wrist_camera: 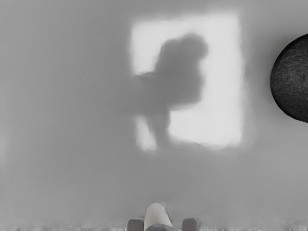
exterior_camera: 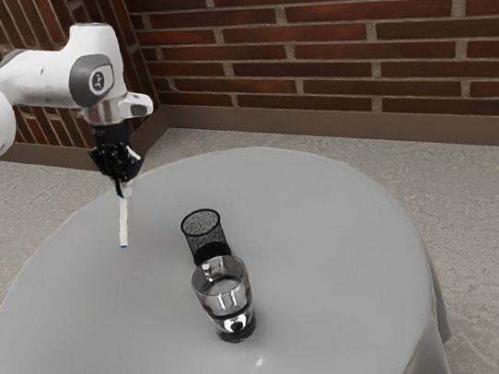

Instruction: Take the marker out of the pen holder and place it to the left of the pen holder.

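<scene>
Round grey table (exterior_camera: 330, 231), brick wall (exterior_camera: 345, 6) behind. The gripper (exterior_camera: 124, 188) grasps the white marker (exterior_camera: 124, 221), hanging slightly tilted, apart from the pen holder (exterior_camera: 204, 236); best lowered gently before release.

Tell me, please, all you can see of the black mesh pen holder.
The black mesh pen holder, seemingly metal, is round, with see-through walls, an open top and a darker base. It stands upright on the grey table, nothing protruding. A clear glass tumbler overlaps its foot; any contact is unclear.
</scene>
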Robot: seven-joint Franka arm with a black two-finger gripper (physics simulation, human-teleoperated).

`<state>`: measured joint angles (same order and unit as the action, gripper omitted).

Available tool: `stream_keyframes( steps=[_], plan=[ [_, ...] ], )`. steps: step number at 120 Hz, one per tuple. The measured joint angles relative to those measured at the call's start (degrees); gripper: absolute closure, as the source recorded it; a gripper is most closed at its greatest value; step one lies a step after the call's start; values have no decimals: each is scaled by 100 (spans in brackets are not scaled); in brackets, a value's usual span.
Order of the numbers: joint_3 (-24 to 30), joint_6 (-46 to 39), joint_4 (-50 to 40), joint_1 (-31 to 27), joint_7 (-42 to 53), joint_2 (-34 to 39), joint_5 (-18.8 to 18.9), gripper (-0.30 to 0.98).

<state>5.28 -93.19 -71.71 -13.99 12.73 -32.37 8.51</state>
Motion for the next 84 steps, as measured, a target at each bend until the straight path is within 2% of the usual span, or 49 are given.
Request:
stream_keyframes(
  steps=[14,28,56,67,84],
  plan=[
    [-48,597,565,6,105,-509,387,78],
    [-155,1095,724,1,259,-716,718,77],
    [-158,1566,873,5,529,-809,836,30],
    [-77,1644,855,10,608,-704,836,20],
    [682,1687,586,-36,649,-12,815,10]
  ],
)
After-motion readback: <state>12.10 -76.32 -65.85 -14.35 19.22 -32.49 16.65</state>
